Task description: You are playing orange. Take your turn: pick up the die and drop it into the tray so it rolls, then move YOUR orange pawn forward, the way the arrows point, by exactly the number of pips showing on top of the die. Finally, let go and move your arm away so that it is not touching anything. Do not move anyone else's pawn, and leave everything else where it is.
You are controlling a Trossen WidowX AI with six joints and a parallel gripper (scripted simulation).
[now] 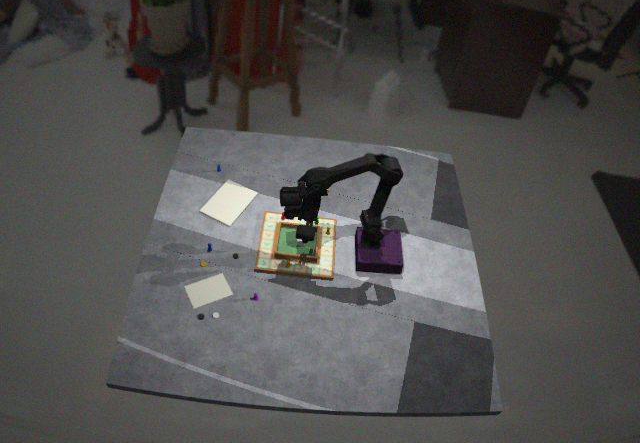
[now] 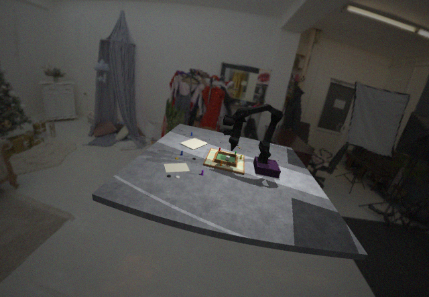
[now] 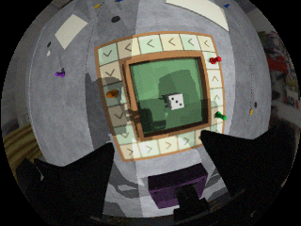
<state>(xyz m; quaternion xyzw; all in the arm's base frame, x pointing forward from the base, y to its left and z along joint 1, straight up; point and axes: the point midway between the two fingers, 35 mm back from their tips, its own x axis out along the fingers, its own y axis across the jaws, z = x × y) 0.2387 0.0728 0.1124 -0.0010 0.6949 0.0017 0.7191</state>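
The white die (image 1: 299,242) (image 3: 176,101) rests on the green floor of the tray (image 1: 285,242) (image 3: 146,75), with three pips showing on top in the wrist view. The orange pawn (image 1: 287,263) (image 3: 112,94) stands on the third square down the left column of the board (image 1: 268,234) (image 3: 150,44) in the wrist view, in shadow. My gripper (image 2: 232,147) (image 3: 158,141) is open and empty, above the board and clear of the pawn. Its fingers frame the lower part of the wrist view.
A red pawn (image 1: 283,216) (image 3: 215,60), a green pawn (image 1: 317,219) (image 3: 220,116) and a yellow pawn (image 1: 328,230) (image 2: 241,156) stand on the board. A purple pawn (image 1: 255,296) (image 3: 60,73), pale sheets (image 1: 229,202) (image 1: 208,290) and small discs lie off it. The arm's purple base (image 1: 378,260) is beside the board.
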